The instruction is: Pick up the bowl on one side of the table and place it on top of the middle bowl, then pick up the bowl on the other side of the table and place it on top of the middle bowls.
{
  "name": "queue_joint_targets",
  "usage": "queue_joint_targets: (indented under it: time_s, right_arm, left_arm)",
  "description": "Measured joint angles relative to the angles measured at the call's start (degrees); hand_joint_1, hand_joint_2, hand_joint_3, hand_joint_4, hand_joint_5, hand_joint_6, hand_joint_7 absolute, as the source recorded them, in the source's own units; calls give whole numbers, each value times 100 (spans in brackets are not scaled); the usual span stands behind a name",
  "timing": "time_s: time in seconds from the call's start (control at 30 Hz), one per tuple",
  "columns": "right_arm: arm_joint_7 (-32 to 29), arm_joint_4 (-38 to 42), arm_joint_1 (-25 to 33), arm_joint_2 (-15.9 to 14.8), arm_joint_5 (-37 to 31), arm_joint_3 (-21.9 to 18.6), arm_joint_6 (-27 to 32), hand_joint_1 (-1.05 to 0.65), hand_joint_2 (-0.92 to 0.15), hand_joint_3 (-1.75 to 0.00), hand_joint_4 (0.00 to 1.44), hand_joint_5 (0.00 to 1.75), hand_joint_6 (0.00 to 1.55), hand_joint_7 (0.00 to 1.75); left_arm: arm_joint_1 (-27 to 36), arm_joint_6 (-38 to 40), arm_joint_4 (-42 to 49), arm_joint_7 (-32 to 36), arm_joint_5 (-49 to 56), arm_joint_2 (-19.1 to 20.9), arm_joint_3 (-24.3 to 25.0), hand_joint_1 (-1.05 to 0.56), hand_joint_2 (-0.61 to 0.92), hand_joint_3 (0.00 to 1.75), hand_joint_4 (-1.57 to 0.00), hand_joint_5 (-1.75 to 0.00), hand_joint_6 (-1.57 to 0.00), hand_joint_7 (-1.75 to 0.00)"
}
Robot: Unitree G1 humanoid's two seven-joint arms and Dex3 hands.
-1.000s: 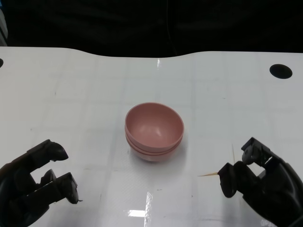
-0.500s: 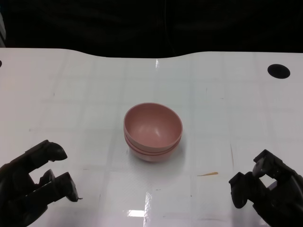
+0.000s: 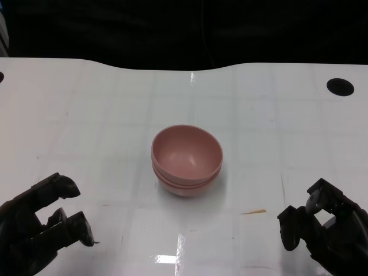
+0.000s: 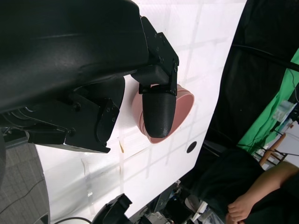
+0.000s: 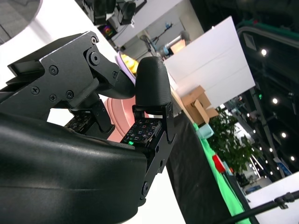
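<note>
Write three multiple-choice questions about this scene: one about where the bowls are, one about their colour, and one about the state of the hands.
1. Where are the bowls?
A. In one stack at the middle of the table
B. One at each side of the table
C. In the right hand

2. What colour are the bowls?
A. Blue
B. Pink
C. Green

3. What do the hands hold?
A. Each holds a bowl
B. Only the left holds a bowl
C. Neither holds anything

Answers:
1. A: the bowls sit nested in one stack on the table, and no bowl stands at either side.
2. B: the bowl rims and walls are pink in the head view.
3. C: the left hand and the right hand lie at the near edge, apart from the stack, with nothing between their fingers.
</note>
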Motion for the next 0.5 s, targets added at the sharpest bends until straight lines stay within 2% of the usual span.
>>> queue_joint_targets:
  time_s: [0.5]
  right_arm:
    - [-169,-160,66,100,-92,34,-33,-8,-53,-119,93,175,83,148]
  left_arm:
    - [1,0,-20,2,-3,-12,1,5,92,140,-78,-175,-52,-175]
